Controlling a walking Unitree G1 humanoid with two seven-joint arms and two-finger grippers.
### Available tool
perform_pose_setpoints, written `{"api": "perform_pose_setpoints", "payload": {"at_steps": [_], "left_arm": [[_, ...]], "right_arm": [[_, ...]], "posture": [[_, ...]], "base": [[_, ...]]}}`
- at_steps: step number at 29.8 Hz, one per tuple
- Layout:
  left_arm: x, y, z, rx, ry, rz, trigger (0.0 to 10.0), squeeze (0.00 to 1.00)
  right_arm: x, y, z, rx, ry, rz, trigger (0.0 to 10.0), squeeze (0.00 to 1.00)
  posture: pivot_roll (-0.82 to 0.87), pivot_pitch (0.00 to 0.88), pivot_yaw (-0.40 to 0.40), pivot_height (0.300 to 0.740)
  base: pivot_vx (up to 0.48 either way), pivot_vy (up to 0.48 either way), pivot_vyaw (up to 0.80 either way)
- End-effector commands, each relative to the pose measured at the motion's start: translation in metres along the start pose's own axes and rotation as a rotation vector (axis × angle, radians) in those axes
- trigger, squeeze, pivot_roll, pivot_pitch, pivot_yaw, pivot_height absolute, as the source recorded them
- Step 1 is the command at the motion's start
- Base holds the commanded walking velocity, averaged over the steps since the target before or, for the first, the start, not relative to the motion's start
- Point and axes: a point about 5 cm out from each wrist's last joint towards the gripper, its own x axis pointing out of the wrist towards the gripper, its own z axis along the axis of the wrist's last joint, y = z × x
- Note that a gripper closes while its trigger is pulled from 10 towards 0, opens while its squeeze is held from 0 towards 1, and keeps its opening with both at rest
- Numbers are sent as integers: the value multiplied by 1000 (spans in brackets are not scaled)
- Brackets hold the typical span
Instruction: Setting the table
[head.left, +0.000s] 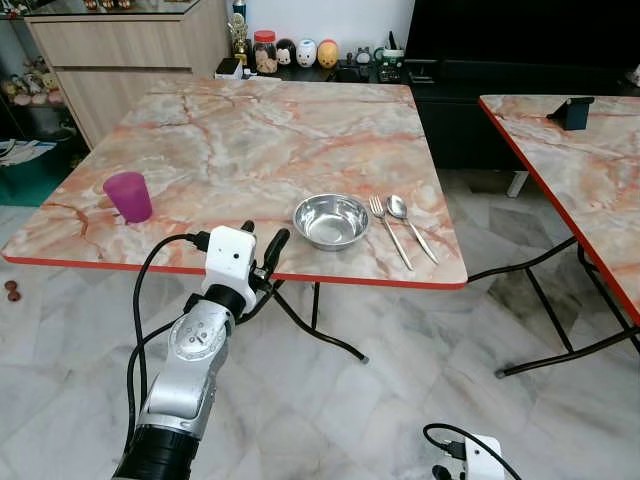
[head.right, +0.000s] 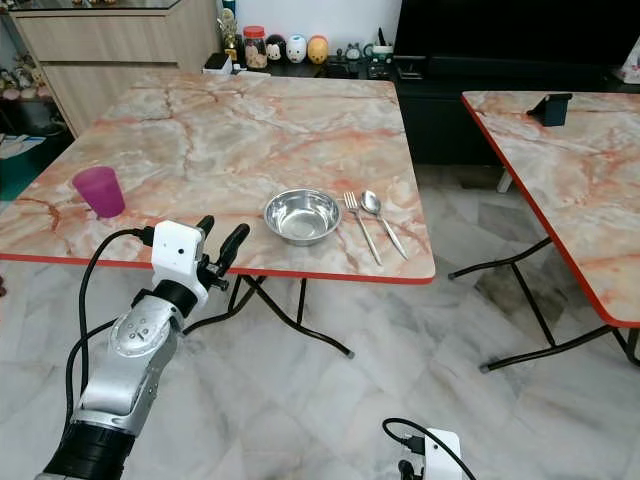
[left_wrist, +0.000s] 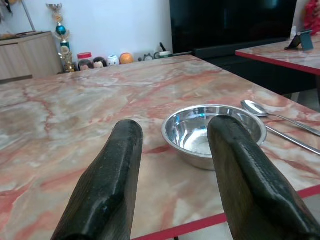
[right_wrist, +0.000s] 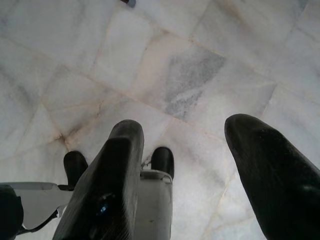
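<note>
Left hand (head.left: 262, 238) spread at the desk's (head.left: 250, 140) near edge.
Reaching rightward, it may knock the bowl (head.left: 331, 220) into the fork (head.left: 390, 231).

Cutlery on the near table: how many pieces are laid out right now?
2. A fork lies just to the right of the steel bowl, and a spoon lies beside the fork on its far side from the bowl, near the table's right edge.

Purple cup (head.left: 128, 195), shiny silver bowl (head.left: 331, 220), pink-veined marble table (head.left: 250, 130) edged red.
</note>
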Motion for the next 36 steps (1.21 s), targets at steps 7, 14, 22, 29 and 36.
{"api": "perform_pose_setpoints", "payload": {"at_steps": [7, 14, 22, 29, 36], "left_arm": [[-5, 3, -6, 13, 26, 4, 10000, 0], [-3, 2, -5, 15, 20, 0, 10000, 0], [-1, 1, -3, 17, 14, -7, 10000, 0], [-1, 2, -3, 16, 16, 1, 10000, 0], [-1, 2, -4, 12, 15, 5, 10000, 0]], "right_arm": [[0, -1, 1, 4, -10, 1, 10000, 0], [0, 0, 0, 6, -8, 1, 10000, 0], [0, 0, 0, 8, -7, 2, 10000, 0], [0, -1, 1, 7, -10, 1, 10000, 0], [0, -2, 2, 17, -6, -5, 10000, 0]], "posture": [[115, 0, -29, 740], [110, 0, -22, 740], [115, 0, -24, 740], [123, 0, -31, 740], [123, 0, -35, 740]], "base": [[176, 0, 0], [265, 0, 0], [263, 0, 0], [267, 0, 0], [265, 0, 0]]}}
